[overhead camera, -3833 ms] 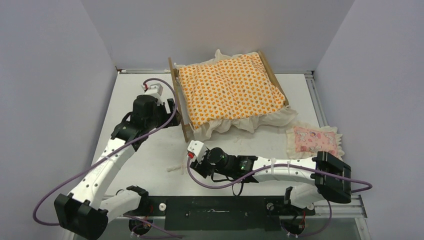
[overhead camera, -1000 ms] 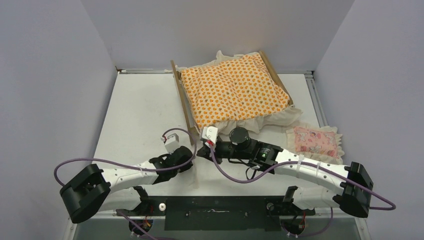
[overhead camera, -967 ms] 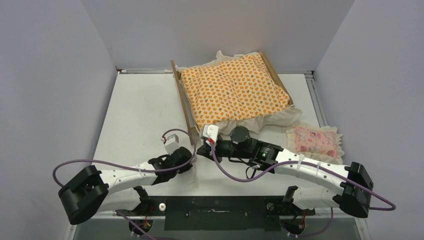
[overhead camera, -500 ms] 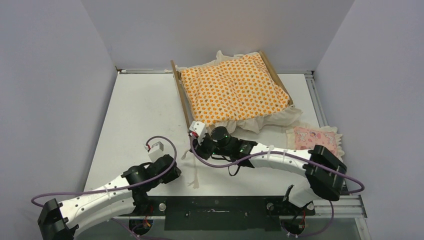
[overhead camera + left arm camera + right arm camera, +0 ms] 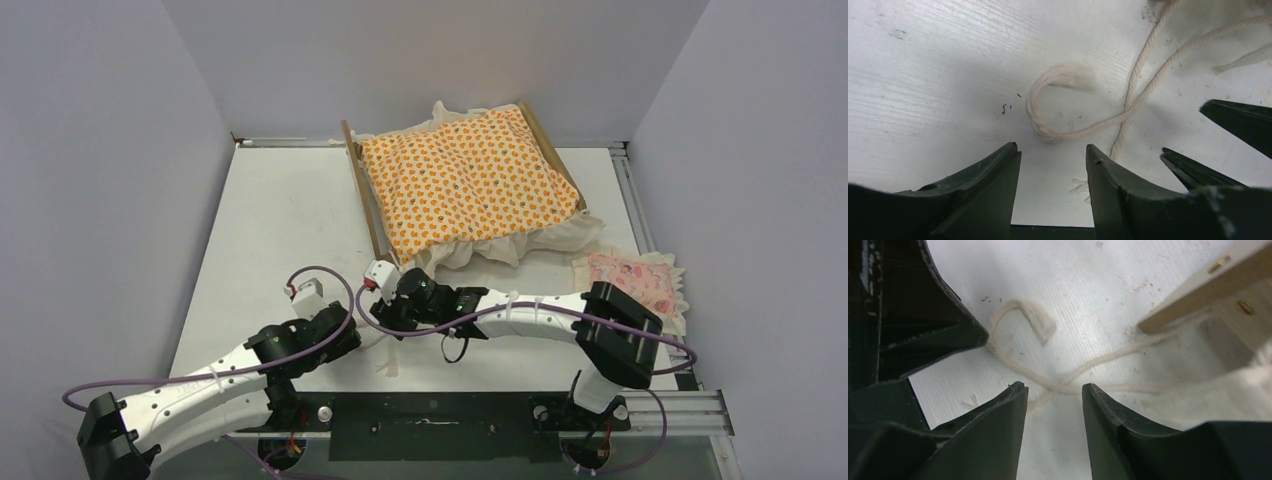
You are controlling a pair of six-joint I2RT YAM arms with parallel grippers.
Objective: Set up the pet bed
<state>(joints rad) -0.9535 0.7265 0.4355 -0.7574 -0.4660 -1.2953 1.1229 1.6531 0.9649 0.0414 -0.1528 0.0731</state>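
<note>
Top external view: the pet bed [image 5: 368, 195] is sitting at the far middle of the white surface [image 5: 280, 210], its long side running left to right in front of the arms and turned slightly. An orange-patterned mattress [image 5: 465, 180] is lying inside the frame, with its pale ruffle spilling over the near side onto the surface. A small pink frilled pillow [image 5: 630, 280] is lying well apart from the bed's inside, on the surface to the right of its near corner.

Both arms are reaching low over the near middle of the surface, just in front of the bed's near left corner, with their wrists close together.

Left wrist view: the left claw [image 5: 1052, 147] is standing released, its two dark fingers spread with bare surface between them and nothing gripped. A cream cotton cord [image 5: 1038, 127] is lying just ahead of the fingertips, curling into a loop with a frayed end, and two strands are crossing and running off to the upper right. Dark fingers [image 5: 1243, 120] of the other arm are showing at the right edge.

Right wrist view: the right claw [image 5: 1054, 385] is also standing released, with the crossing of the cord lying on the surface just ahead of the gap, not pinched. A wooden corner of the pet bed is showing at the upper right.
</note>
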